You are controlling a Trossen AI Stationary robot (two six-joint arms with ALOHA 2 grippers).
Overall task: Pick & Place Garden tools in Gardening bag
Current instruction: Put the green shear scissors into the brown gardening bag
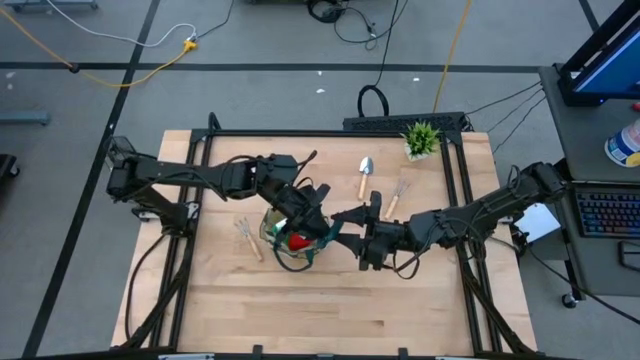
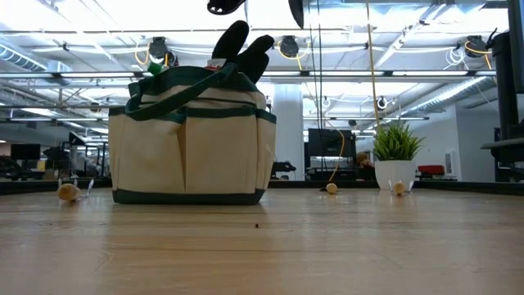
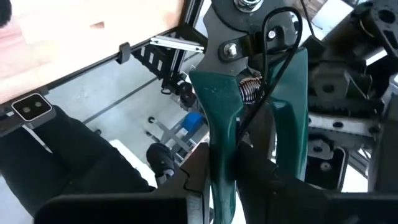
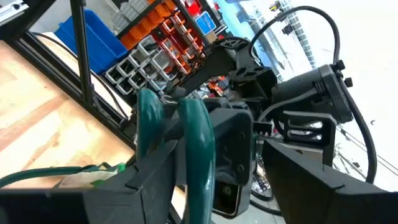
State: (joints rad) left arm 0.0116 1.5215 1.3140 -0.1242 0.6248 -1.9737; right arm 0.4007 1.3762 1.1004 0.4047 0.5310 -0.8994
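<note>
Handing the shears [image 3: 249, 106] over above the bag [image 1: 290, 238], mid-table. My left gripper [image 3: 242, 180] is clamped narrow on the green handles. My right gripper [image 4: 186, 168] stands wide around those same handles, not yet closed, I judge. Next: close right, release left, lower into the bag's mouth. A trowel [image 1: 365, 176] and two hand forks [image 1: 246, 236] lie nearby; the table edges are well clear.

From my station I log: grey floor [image 1: 250, 40] with black tape lines [image 1: 300, 68], yellow cable [image 1: 100, 60], side desk [image 1: 590, 200] with keyboard [image 1: 608, 212], white column [image 2: 288, 131], ceiling lights [image 2: 98, 16], blue bin [image 4: 93, 34].
</note>
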